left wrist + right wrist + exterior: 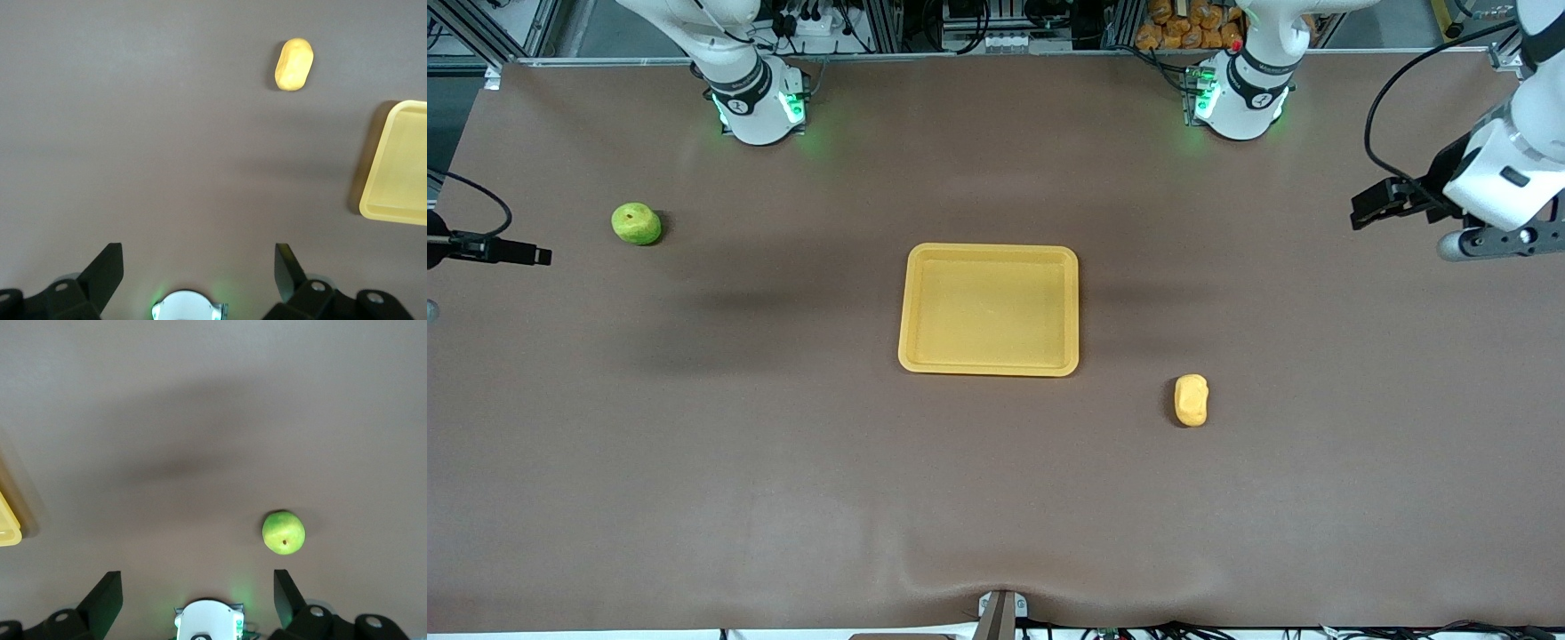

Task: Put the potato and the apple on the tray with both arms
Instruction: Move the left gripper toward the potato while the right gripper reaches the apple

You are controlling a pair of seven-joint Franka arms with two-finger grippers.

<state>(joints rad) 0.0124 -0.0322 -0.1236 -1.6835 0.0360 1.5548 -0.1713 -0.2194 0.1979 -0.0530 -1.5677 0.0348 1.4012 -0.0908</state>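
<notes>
The yellow tray (989, 309) lies empty in the middle of the table. The yellow-green apple (636, 223) sits toward the right arm's end, farther from the front camera than the tray. Toward the left arm's end rests the yellow potato (1191, 400), nearer to the camera than the tray. My left gripper (197, 267) hangs open high over bare table, with the potato (293, 64) and a tray corner (400, 167) well ahead of it. My right gripper (197, 590) is open too, empty, with the apple (283, 532) on the table far below.
The left arm's wrist (1498, 187) shows at the table's end by its base (1240, 98). Only the right arm's black wrist camera (489, 248) pokes in at the other end, past its base (756, 107). Brown cloth covers the table.
</notes>
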